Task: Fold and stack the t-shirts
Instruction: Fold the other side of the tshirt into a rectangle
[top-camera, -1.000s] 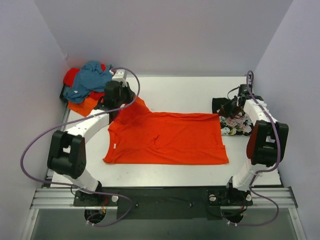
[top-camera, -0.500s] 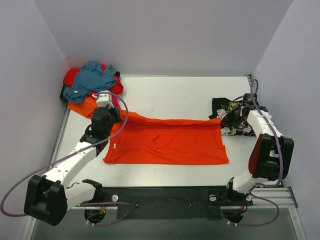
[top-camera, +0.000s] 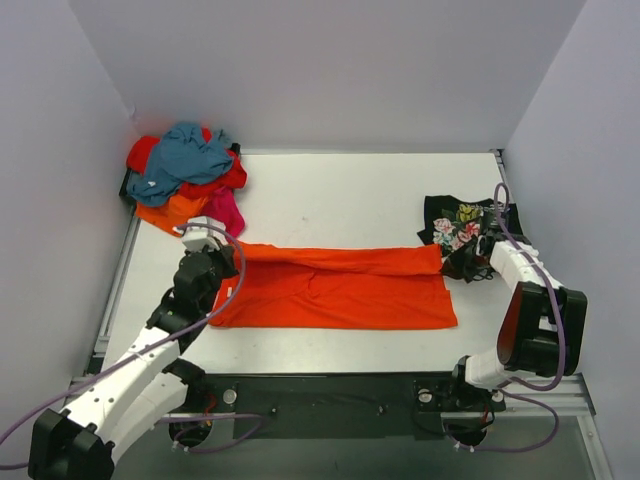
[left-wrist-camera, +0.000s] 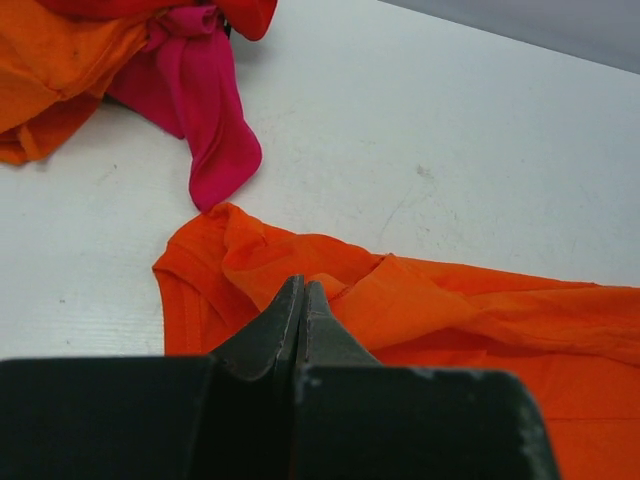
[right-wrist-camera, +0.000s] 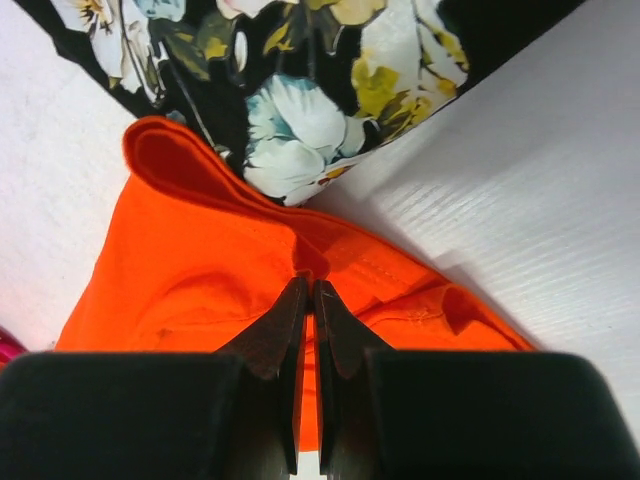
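A bright orange t-shirt (top-camera: 340, 290) lies across the middle of the table as a long band, its far edge doubled over toward the near side. My left gripper (top-camera: 232, 262) is shut on the shirt's folded left end; in the left wrist view the jaws (left-wrist-camera: 302, 286) pinch orange cloth (left-wrist-camera: 450, 310). My right gripper (top-camera: 456, 264) is shut on the shirt's right end, the closed fingertips (right-wrist-camera: 307, 285) biting a crease of orange cloth (right-wrist-camera: 190, 270). Just beyond lies the black floral t-shirt (top-camera: 455, 222) (right-wrist-camera: 300, 100).
A heap of t-shirts (top-camera: 185, 175) in teal, red, orange and magenta sits at the back left corner. One magenta sleeve (left-wrist-camera: 215, 130) hangs toward the orange shirt's left end. Walls close in the table on the left, back and right.
Both grippers have drawn the orange shirt's far edge toward the near side. The shirt has gone from a wide spread to a narrower folded band.
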